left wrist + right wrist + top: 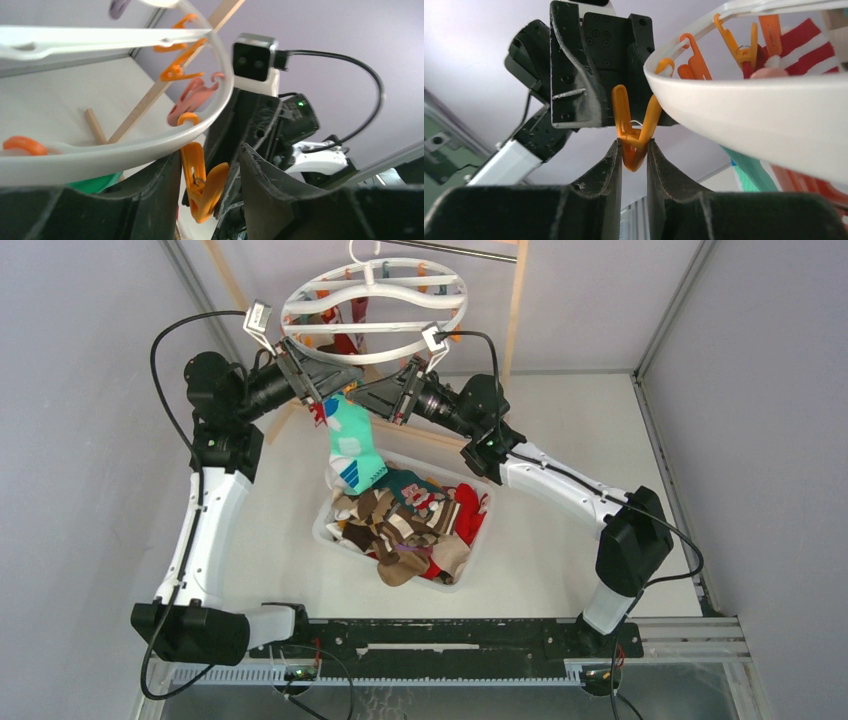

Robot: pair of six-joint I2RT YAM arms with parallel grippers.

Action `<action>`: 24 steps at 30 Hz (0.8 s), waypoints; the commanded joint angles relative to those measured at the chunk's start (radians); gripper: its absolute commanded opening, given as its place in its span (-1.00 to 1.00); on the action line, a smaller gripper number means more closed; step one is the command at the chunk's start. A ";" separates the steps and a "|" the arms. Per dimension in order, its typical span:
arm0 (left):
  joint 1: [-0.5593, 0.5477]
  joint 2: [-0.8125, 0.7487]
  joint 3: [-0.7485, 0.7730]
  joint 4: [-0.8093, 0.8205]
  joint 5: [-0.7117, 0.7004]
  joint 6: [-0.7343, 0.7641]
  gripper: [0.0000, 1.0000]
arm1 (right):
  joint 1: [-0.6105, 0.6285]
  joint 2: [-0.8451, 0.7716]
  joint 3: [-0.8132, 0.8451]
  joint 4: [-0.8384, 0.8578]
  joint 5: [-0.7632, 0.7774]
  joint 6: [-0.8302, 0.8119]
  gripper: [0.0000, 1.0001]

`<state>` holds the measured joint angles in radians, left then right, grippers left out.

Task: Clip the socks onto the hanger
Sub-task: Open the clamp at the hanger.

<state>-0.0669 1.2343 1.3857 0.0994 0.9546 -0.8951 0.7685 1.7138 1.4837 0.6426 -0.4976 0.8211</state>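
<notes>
On the table [560, 440], a translucent white plastic tub [320, 531] holds a heap of brown, tan, red and white socks [410, 530]. Above it hangs a mint-teal sock [355, 445], its top hidden between the arms. The right fingers [610, 170] stand narrow, pinching the tip of an orange plastic peg [634, 135]. The left fingers [155, 190] stand half apart around that peg; contact unclear. The peg hangs from the large white plastic ring hanger [749, 110].
</notes>
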 commanded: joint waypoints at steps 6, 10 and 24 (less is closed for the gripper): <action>-0.002 -0.068 0.021 -0.247 -0.194 0.245 -0.21 | 0.126 -0.089 0.052 -0.287 0.199 -0.345 -1.00; -0.002 -0.073 0.036 -0.279 -0.218 0.272 -0.48 | 0.155 -0.092 0.072 -0.333 0.249 -0.414 -0.83; -0.001 -0.016 0.061 -0.167 0.009 0.100 -0.81 | 0.057 -0.104 -0.153 0.072 0.121 0.025 0.24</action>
<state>-0.0677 1.2182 1.3884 -0.1436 0.8444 -0.7181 0.8494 1.6016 1.3396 0.5125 -0.3099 0.6582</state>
